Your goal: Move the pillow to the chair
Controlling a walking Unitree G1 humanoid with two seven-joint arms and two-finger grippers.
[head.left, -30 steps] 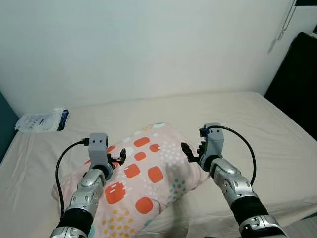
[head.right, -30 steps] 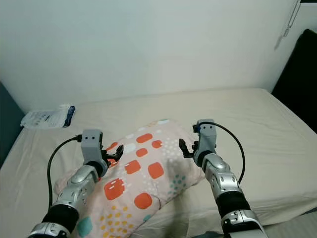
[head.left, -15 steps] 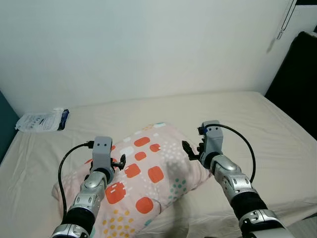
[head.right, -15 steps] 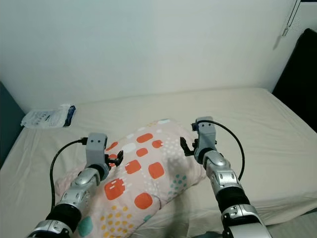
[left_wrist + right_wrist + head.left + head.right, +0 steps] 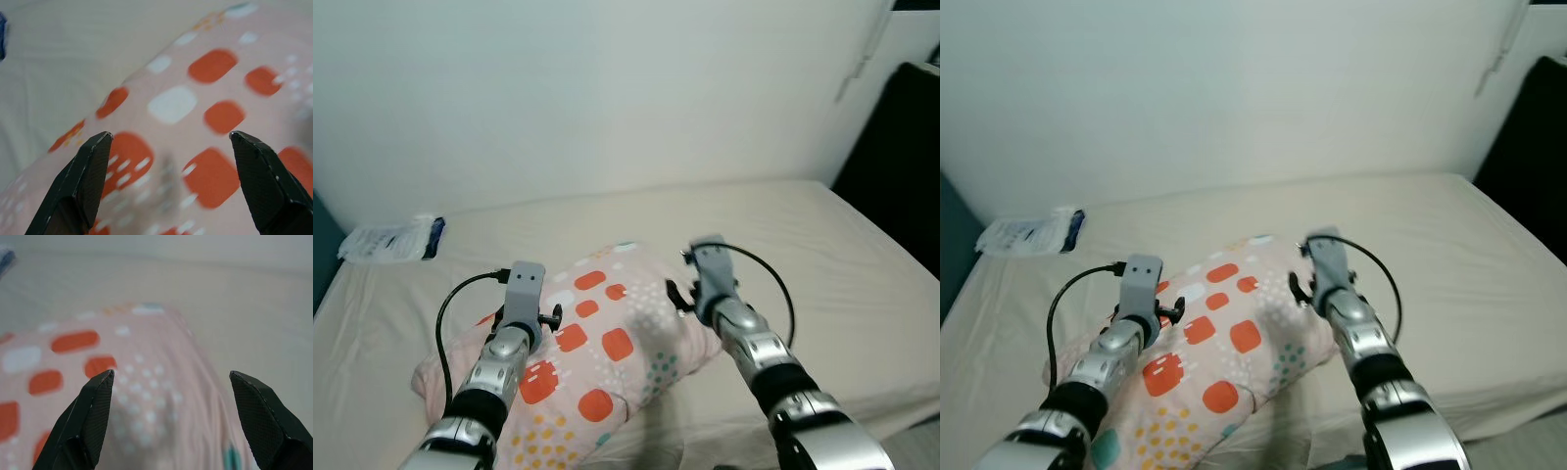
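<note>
Head camera: one pink pillow [image 5: 597, 362] with orange and white rounded squares lies slantwise on a beige bed [image 5: 822, 255], toward the near edge and left of centre. Two silver arms reach over it. The left gripper [image 5: 546, 315] hovers over the pillow's left part; the right gripper [image 5: 674, 296] sits at the pillow's upper right edge. One white packet with blue print [image 5: 389, 241] lies at the bed's far left corner, well apart from the pillow. A white wall runs behind the bed, and something tall and dark [image 5: 891, 166] stands at the far right. The bed's right half is open sheet.

Left wrist camera: two black fingers [image 5: 80, 183] are spread wide, holding nothing, with the pillow's orange patches between and beyond them. The picture is blurred, but the tips do not touch the fabric.

Right wrist camera: two black fingers [image 5: 88, 418] are likewise spread wide and grip nothing, straddling the pillow's dotted edge, with bare sheet beyond.
</note>
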